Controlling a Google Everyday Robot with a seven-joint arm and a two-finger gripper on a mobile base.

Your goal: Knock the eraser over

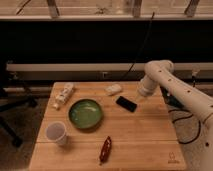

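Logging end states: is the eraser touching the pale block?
Apart. The camera view shows bare wood between the eraser, lying flat, and the pale block. The gripper hangs just right of the eraser.

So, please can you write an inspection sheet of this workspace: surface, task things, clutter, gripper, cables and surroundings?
Surface: wooden table, light planks.
Job's things: eraser lies flat, right of centre.
Clutter: green bowl in the middle; paper cup front left; dark red object in front; pale block at the back; small packet back left.
Grippers: gripper just right of the eraser, low over the table.
Cables: black cable behind the table; another on the floor, right.
Surroundings: dark wall panel, window ledge, chair base at left.
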